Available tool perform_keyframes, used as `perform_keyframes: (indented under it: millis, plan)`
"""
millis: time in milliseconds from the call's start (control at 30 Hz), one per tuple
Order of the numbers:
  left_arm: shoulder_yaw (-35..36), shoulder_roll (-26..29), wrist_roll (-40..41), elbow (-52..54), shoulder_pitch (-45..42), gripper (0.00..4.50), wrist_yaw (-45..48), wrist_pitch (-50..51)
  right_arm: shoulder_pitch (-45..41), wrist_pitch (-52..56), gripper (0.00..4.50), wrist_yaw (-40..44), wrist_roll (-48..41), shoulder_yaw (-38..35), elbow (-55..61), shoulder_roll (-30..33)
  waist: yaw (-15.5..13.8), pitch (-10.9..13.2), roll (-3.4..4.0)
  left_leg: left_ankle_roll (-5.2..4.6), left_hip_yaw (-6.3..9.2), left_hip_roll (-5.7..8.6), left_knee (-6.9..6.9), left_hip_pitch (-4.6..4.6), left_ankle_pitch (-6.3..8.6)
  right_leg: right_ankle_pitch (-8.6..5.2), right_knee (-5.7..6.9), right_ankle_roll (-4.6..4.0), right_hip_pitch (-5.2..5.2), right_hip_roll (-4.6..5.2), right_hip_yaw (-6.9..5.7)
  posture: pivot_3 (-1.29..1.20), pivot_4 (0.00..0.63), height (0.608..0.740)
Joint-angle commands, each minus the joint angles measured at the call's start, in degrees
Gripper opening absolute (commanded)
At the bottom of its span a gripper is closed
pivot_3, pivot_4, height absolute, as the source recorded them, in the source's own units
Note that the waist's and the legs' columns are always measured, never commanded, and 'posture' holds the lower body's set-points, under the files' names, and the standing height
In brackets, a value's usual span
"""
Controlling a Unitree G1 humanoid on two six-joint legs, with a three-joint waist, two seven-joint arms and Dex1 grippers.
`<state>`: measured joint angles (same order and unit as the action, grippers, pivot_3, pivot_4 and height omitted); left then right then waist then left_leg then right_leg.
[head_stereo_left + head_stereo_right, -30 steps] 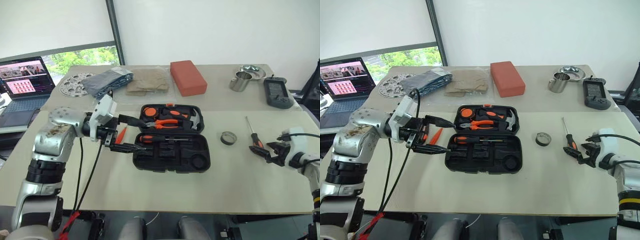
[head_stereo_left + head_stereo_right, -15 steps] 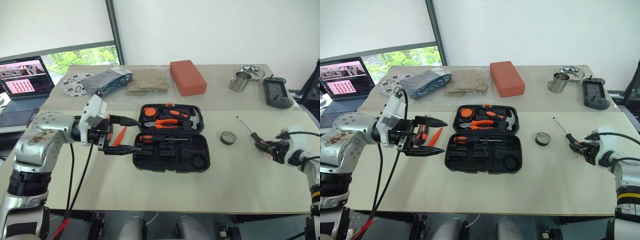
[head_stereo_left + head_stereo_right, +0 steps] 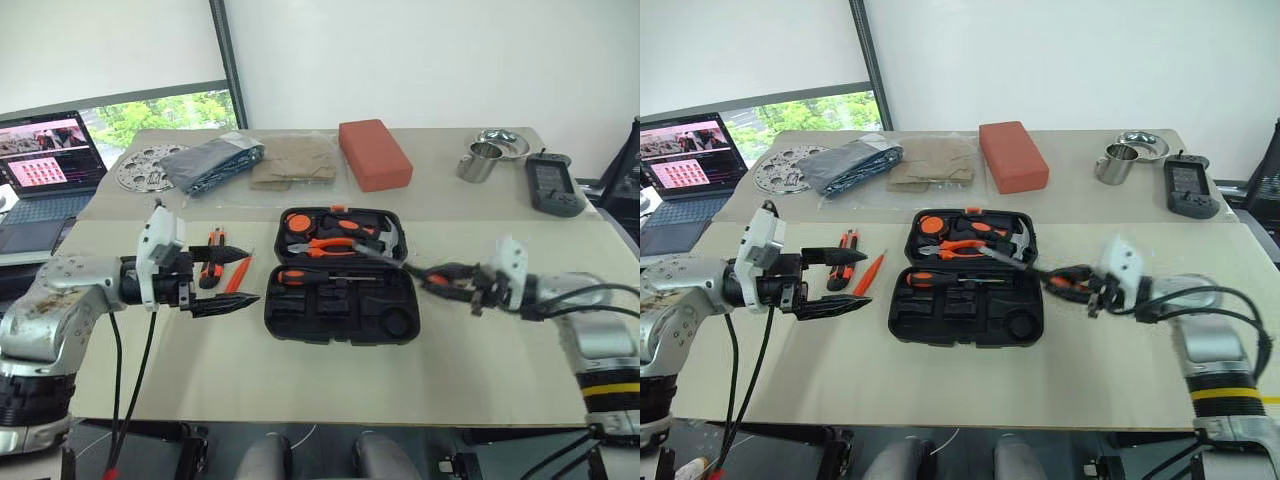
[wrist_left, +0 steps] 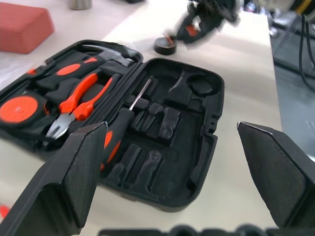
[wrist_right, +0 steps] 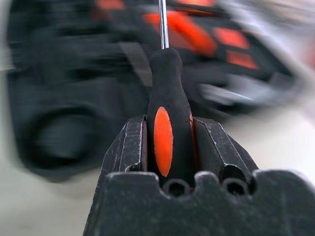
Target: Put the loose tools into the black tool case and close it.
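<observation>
The right gripper (image 5: 170,147) has its jaws clamped on a screwdriver (image 5: 167,98) by the handle, the shaft running straight out ahead of the jaws toward the open case (image 3: 340,290). The shaft tip hangs over the case's right edge, near the hammer (image 3: 385,240).

The left gripper (image 3: 225,285) has its jaws spread as wide as they go, empty, pointing at the case's left side. Just behind the upper jaw lie the knife (image 3: 212,255) and the slim orange tool (image 3: 240,272), side by side on the worktop (image 3: 330,380), clear of the case.

Ahead of the left jaws, the case lies flat with both halves up. A second screwdriver (image 4: 125,120) sits in a slot of the near half; pliers (image 4: 78,101) and other tools fill the far half. The tape roll (image 4: 165,45) rests on the worktop beyond the case, under the right gripper.
</observation>
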<state>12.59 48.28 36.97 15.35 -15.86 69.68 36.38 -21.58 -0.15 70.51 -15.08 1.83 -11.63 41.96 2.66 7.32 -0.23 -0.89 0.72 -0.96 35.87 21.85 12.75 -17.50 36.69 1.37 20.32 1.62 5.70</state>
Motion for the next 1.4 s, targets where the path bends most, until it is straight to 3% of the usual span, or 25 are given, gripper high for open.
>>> perform_keyframes:
  millis: [33,300,567,633,667,867,900,1200,1400]
  plan:
    - [5.44,1.24,4.31,6.07,2.87,4.5,-2.85,2.22,-6.42,-6.48,1.02,2.98,2.99,2.99,-5.1,-1.46,0.02,0.01,0.0,0.0,-0.01,0.01,0.0,-0.02,0.0,0.01,0.01,-0.01,0.0,0.04,0.0,0.0,0.15,0.74]
    - [11.64,3.38,6.79,11.46,11.2,4.5,-6.08,4.01,-15.55,-13.91,1.02,7.8,8.66,9.4,-18.23,-5.14,-0.09,0.04,-0.04,0.01,0.03,-0.02,-0.15,-0.23,0.0,0.03,0.06,-0.14,-0.02,0.12,-0.12,0.0,0.15,0.74]
    - [13.49,3.85,8.11,13.41,14.02,4.5,-8.3,3.78,-20.6,-14.93,1.02,8.61,11.55,11.16,-26.14,-7.8,-0.06,0.08,-0.12,0.02,-0.07,0.07,-0.27,-0.46,0.01,0.05,0.07,-0.2,-0.11,0.73,-0.29,0.0,0.15,0.74]
    - [13.53,3.98,8.4,13.52,14.15,4.5,-8.67,3.69,-21.32,-15.22,2.03,9.17,12.03,11.27,-27.4,-8.03,-0.03,0.09,-0.13,0.02,-0.07,0.08,-0.3,-0.46,0.01,0.05,0.06,-0.2,-0.1,0.75,-0.3,0.0,0.15,0.74]
    - [13.53,4.04,8.56,13.57,14.2,4.5,-8.85,3.64,-21.57,-15.35,2.2,9.61,12.18,11.35,-27.9,-8.06,-0.03,0.09,-0.13,0.02,-0.08,0.09,-0.33,-0.46,0.01,0.05,0.06,-0.21,-0.09,0.75,-0.3,0.0,0.15,0.74]
    - [13.09,4.44,8.91,13.07,13.7,4.5,-9.49,3.21,-22.76,-17.95,4.31,8.64,11.93,10.0,-29.56,-8.04,-0.05,0.09,-0.14,0.02,-0.09,0.09,-0.67,-0.54,0.01,0.04,0.01,-0.22,-0.05,0.78,-0.32,0.0,0.15,0.74]
    - [12.95,4.53,8.92,12.96,13.53,4.5,-9.52,3.14,-22.9,-17.52,4.46,9.51,11.07,9.46,-29.32,-7.69,-0.05,0.09,-0.14,0.02,-0.1,0.09,-0.72,-0.54,0.01,0.04,0.0,-0.22,-0.04,0.77,-0.33,0.0,0.15,0.74]
    - [10.94,4.88,8.45,11.65,11.77,4.5,-9.15,2.47,-18.32,1.84,4.46,10.8,-2.52,2.93,-15.7,-10.21,0.04,0.13,-0.25,0.02,-0.12,0.09,-0.83,-0.56,0.01,0.04,-0.02,-0.24,-0.03,0.86,-0.34,0.0,0.15,0.74]
    - [10.83,5.26,8.65,11.3,11.31,4.5,-8.35,2.71,-13.87,-0.3,2.78,8.28,-1.29,3.09,-15.93,-12.9,-0.03,0.15,-0.26,0.03,-0.15,0.1,-0.85,-0.6,0.01,0.04,0.0,-0.25,-0.01,0.83,-0.34,0.0,0.15,0.74]
